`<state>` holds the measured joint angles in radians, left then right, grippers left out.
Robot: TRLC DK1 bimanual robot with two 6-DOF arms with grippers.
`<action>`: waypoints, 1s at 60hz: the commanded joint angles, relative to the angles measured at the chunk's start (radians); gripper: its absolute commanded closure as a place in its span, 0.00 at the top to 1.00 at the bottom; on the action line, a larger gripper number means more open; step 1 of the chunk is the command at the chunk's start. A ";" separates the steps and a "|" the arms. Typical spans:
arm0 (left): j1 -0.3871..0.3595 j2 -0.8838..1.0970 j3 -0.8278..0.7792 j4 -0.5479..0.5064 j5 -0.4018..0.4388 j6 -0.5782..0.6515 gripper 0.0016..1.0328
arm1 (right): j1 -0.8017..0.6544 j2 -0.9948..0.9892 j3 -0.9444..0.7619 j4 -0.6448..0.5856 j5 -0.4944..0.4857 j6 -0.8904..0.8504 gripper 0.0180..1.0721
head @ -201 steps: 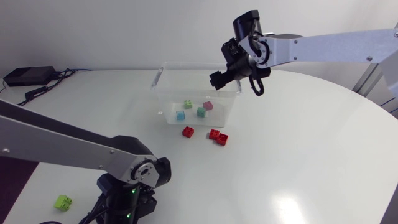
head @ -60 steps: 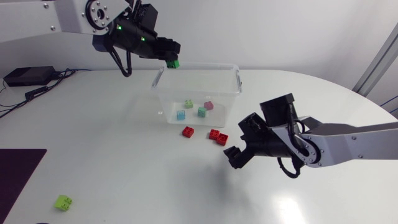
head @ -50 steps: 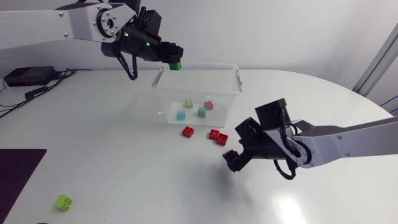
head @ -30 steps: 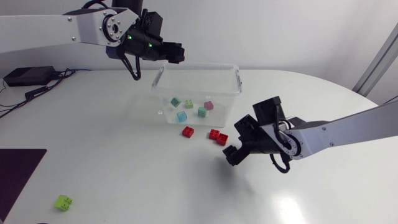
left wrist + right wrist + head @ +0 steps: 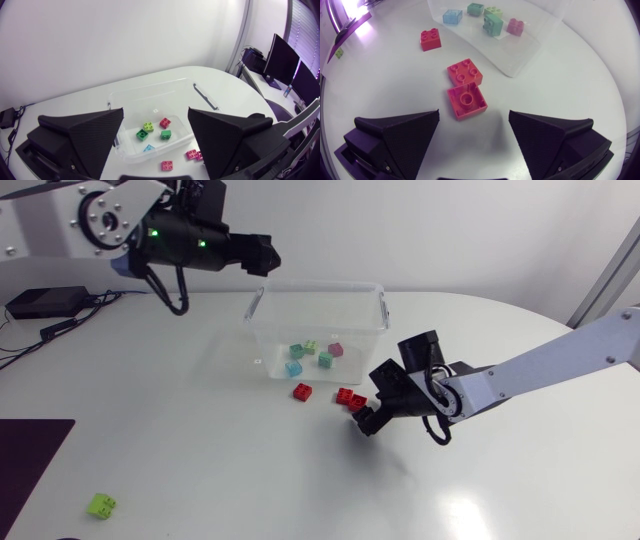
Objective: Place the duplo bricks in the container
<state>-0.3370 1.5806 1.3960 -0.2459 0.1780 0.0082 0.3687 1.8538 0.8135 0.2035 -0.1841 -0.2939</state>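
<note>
Two red duplo bricks (image 5: pixel 466 101) lie just ahead of the wide-open right hand (image 5: pixel 473 114).
Left hand (image 5: pixel 155 110) wide, empty; container (image 5: pixel 320 283) at 11 o'clock from them.

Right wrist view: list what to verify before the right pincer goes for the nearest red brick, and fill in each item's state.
1. Right pincer open and empty: ok.
2. Nearest red brick just ahead of it, in line with the gap between the fingers: ok; it lies studs down.
3. Room around that brick: not ok; second red brick sits tight beside it.
4. Container uncovered: ok; five bricks inside.
5. Left pincer clear of the path: ok; open, empty, raised beside the container.
</note>
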 commanded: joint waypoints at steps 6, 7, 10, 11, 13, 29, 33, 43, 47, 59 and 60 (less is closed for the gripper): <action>-0.020 -0.102 -0.210 0.022 -0.003 0.047 0.88 | -0.008 0.062 0.029 0.030 -0.008 -0.031 0.95; -0.020 -0.108 -0.241 0.036 -0.003 0.050 0.88 | -0.008 0.067 0.030 0.033 -0.008 -0.031 0.95; -0.023 -0.117 -0.290 0.050 -0.005 0.055 0.88 | -0.008 0.073 0.035 0.034 -0.012 -0.033 0.95; -0.025 -0.119 -0.304 0.053 -0.003 0.059 0.88 | -0.008 0.073 0.035 0.036 -0.014 -0.033 0.95; -0.030 -0.122 -0.328 0.057 -0.005 0.065 0.88 | -0.008 0.074 0.038 0.036 -0.018 -0.037 0.95; -0.077 -0.083 -0.479 0.149 -0.011 0.070 0.87 | -0.005 0.070 0.033 0.048 -0.052 -0.047 0.53; -0.088 -0.054 -0.499 0.174 -0.012 0.070 0.87 | -0.004 0.059 0.016 0.065 -0.060 -0.048 0.37; -0.105 0.021 -0.537 0.238 -0.015 0.072 0.87 | -0.004 -0.004 -0.030 0.062 -0.061 -0.059 0.35; -0.111 0.045 -0.548 0.257 -0.015 0.073 0.87 | -0.007 -0.059 -0.057 0.059 -0.061 -0.057 0.35; -0.132 0.107 -0.557 0.318 -0.025 0.073 0.87 | -0.008 -0.265 -0.129 -0.003 -0.060 -0.048 0.34; -0.132 0.113 -0.555 0.323 -0.026 0.073 0.87 | -0.008 -0.278 -0.131 -0.010 -0.058 -0.045 0.34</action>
<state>-0.4602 1.6550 0.8600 0.0517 0.1558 0.0681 0.3645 1.6527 0.7174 0.2249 -0.2390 -0.3378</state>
